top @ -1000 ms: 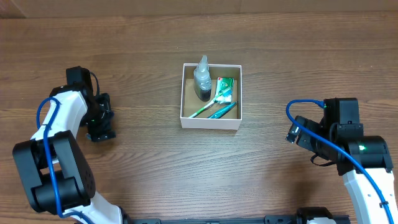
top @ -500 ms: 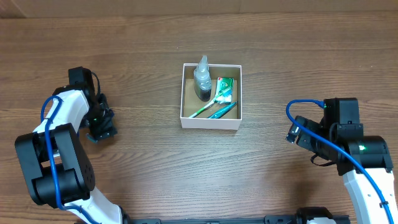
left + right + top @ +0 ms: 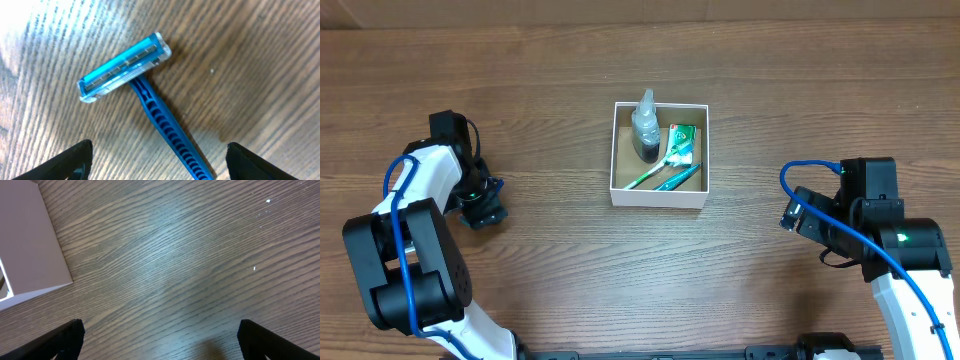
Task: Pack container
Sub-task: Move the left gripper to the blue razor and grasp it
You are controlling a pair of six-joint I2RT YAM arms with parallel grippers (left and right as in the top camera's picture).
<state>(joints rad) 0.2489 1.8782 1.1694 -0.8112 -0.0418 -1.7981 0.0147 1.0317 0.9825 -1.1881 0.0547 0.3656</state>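
Observation:
The container (image 3: 657, 196) is a small white-walled box mid-table. It holds a clear bottle (image 3: 645, 127), a green sachet (image 3: 681, 142) and green and blue toothbrushes (image 3: 665, 178). A blue disposable razor (image 3: 124, 67) lies flat on the wood in the left wrist view. Its handle runs down between the fingers of my left gripper (image 3: 160, 165), which is open and low over it. In the overhead view the left gripper (image 3: 485, 203) is far left of the container and hides the razor. My right gripper (image 3: 798, 214) is open and empty to the container's right.
In the right wrist view, the container's white outer wall (image 3: 30, 245) shows at the left edge, with bare wood between the open fingers (image 3: 160, 340). The tabletop is wood grain all around.
My left gripper has shifted slightly down and right over the razor and turned a little. The right arm and the container's contents have not moved.

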